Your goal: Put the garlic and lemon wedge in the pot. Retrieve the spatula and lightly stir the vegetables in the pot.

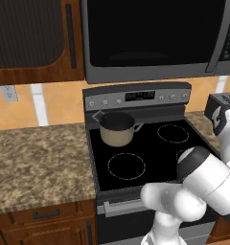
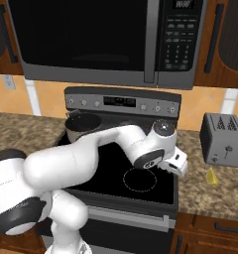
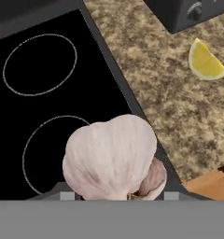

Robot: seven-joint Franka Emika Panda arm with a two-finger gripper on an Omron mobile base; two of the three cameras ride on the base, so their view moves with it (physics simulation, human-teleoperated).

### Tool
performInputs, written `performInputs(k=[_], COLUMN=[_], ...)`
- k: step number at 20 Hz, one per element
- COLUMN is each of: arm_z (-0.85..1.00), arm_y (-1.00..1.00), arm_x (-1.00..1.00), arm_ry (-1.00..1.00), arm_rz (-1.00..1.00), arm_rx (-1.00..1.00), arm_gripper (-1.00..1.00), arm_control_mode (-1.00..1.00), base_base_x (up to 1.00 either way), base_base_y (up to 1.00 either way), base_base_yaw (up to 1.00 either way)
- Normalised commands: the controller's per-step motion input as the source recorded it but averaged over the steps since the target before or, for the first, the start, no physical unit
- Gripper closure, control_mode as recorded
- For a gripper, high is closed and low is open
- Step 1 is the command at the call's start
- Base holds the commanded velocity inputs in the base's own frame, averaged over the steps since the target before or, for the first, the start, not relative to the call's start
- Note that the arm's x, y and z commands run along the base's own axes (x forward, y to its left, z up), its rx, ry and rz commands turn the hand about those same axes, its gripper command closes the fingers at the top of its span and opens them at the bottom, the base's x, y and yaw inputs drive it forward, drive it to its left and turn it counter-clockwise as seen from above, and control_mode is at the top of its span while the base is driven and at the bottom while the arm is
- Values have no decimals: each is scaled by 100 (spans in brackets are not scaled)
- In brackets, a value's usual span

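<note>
Garlic [image 3: 111, 158] in gripper [image 2: 171, 167] over stove edge [image 3: 128, 95].

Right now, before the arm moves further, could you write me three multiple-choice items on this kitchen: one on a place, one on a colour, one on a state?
1. Where does the lemon wedge lie?
A. on the floor
B. on the counter near the toaster
C. on a plate

2. What colour is the outer wall of the pot?
A. beige
B. red
C. blue

3. How is the tool?
A. open and empty
B. shut on the lemon wedge
C. shut on the garlic

Key: 1 B, the wedge rests on the speckled counter by the toaster. 2 A, its side is beige. 3 C, the hand view shows the bulb held at the fingertips.
</note>
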Motion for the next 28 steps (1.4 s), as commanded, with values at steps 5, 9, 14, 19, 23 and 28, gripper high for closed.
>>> performInputs(k=[5,9,14,19,23,28], arm_z=[35,84,63,4,1,8], arm_y=[100,100,100,100,100,100], arm_x=[16,50,48,34,53,53], arm_ry=[-17,-19,-10,-4,-4,-1], arm_rz=[18,15,13,12,10,10], arm_rx=[-14,-5,-6,-9,-6,-2], arm_gripper=[100,100,100,100,100,100], arm_control_mode=[-100,-100,-100,-100,-100,-100], base_base_x=[0,0,0,0,0,0], base_base_y=[0,0,0,0,0,0], base_base_yaw=[0,0,0,0,0,0])
